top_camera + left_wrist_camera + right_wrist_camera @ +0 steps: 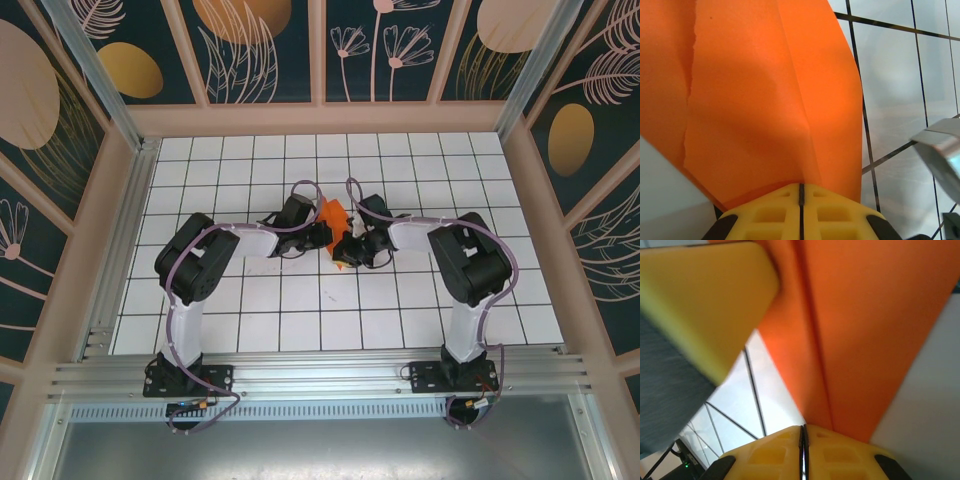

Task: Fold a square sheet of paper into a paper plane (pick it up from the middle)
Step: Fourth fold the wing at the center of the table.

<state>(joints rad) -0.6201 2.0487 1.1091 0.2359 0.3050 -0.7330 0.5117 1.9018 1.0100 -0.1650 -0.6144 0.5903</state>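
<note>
Top external view: two robot arms meet over the middle of a white gridded counter point(300, 310), the left one pinching a creased sheet of bright orange paper point(335, 214) between them. Left wrist view: the left end effector point(801, 187) has its yellow fingers point(770, 212) pressed together on the paper's lower edge. Right wrist view: the right end effector point(803, 429) is still slightly open at the sheet, beside a long crease point(820, 350).
</note>
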